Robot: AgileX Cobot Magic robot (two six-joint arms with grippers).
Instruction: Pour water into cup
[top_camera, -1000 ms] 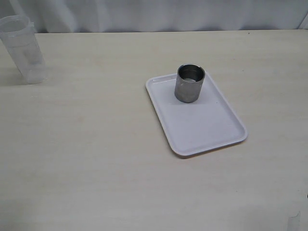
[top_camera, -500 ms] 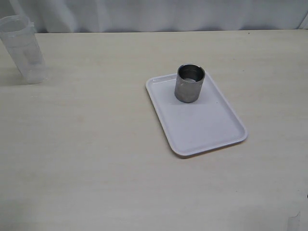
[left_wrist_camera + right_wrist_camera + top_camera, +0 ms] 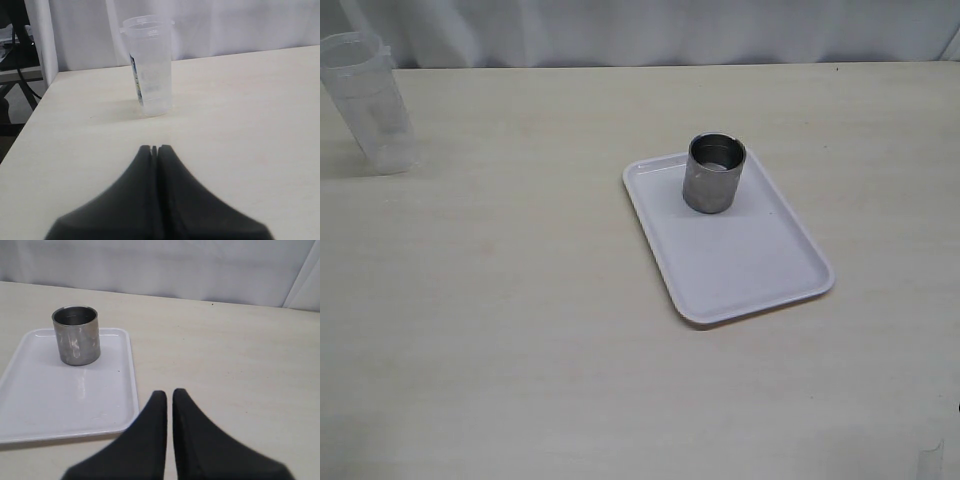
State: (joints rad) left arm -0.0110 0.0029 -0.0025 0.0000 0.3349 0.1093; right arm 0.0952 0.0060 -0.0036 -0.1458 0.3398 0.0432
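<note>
A pale, wood-grain desk (image 3: pixel 520 330) fills most of the scene, with a white curtain (image 3: pixel 650 30) hanging along its far edge. Right of the middle in the exterior view lies a white rectangular tray (image 3: pixel 750 270) with a raised rim. It is flat on the desk and turned at a slant to the desk's edges.

At the far left corner of the desk stands a tall, translucent plastic beaker (image 3: pixel 368 100). It is upright and well apart from the tray. The left wrist view shows blue print down one side of it. Its wall is cloudy, and whether it holds any liquid cannot be told.

The cup (image 3: pixel 714 173), short, cylindrical and made of shiny steel, stands upright on the tray. It sits at the tray's far end, close to the far short rim, and the rest of the tray is bare. Its inside looks dark, and what is in it cannot be made out.

The left end effector (image 3: pixel 154 148) points toward the beaker and is clear of it. Its two black fingers are pressed together at the tips and grip nothing. The right end effector (image 3: pixel 169 393) is over bare desk near the tray's long edge, with the cup ahead and to one side. Its fingers are closed to a thin slit and hold nothing.
</note>
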